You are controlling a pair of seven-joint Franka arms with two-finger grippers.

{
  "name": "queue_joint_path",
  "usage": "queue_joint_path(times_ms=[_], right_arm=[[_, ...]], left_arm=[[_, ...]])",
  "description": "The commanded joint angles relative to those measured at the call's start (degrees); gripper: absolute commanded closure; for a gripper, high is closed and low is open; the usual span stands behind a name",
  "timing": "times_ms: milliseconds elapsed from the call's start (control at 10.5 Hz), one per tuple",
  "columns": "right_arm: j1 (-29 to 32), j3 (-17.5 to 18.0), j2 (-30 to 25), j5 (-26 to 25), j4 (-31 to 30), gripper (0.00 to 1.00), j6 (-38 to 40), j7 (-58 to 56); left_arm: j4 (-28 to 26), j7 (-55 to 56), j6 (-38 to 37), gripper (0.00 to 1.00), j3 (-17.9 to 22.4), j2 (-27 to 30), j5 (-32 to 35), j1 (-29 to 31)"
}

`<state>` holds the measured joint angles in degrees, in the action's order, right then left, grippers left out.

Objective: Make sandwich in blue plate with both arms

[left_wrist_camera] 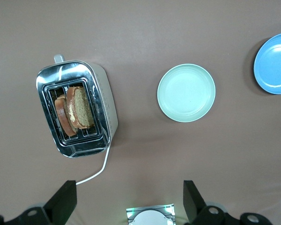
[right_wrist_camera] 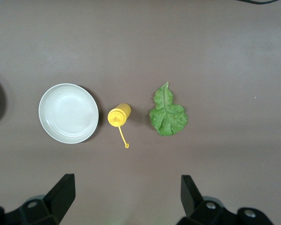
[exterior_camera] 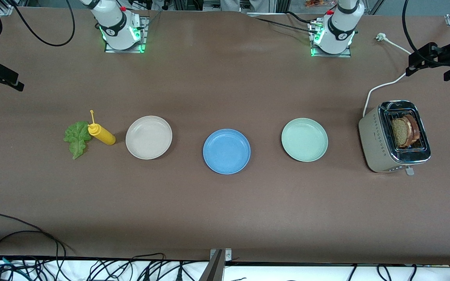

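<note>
The two bread slices [left_wrist_camera: 76,110] stood in the toaster [exterior_camera: 371,140] at the left arm's end, under the wide-open left gripper [left_wrist_camera: 129,202], while the lettuce leaf [right_wrist_camera: 167,112] lay under the wide-open right gripper [right_wrist_camera: 126,199], and the blue plate [exterior_camera: 227,151] was empty between them.

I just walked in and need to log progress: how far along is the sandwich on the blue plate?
Nothing looks done: the blue plate is bare. Both bread slices stand in the toaster, and the lettuce leaf lies beside the yellow bottle. Nothing is in hand: the left tool hangs open above the toaster's end, the right tool open above the lettuce's end. All stacking remains.
</note>
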<state>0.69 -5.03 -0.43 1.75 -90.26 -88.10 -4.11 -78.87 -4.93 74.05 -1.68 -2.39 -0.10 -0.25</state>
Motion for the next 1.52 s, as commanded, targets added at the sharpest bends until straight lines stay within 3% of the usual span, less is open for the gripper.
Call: queue_joint_path(times_ms=[0, 1426], right_arm=[[0.10, 0.02, -0.18, -0.87, 1.05, 0.00, 1.61, -0.90], [0.10, -0.15, -0.09, -0.87, 1.05, 0.00, 1.70, -0.82]], left_arm=[[-0.06, 0.89, 0.65, 0.00, 0.10, 0.28, 1.67, 0.16], [0.91, 0.54, 4.44, 0.00, -0.69, -2.26, 1.77, -0.71]])
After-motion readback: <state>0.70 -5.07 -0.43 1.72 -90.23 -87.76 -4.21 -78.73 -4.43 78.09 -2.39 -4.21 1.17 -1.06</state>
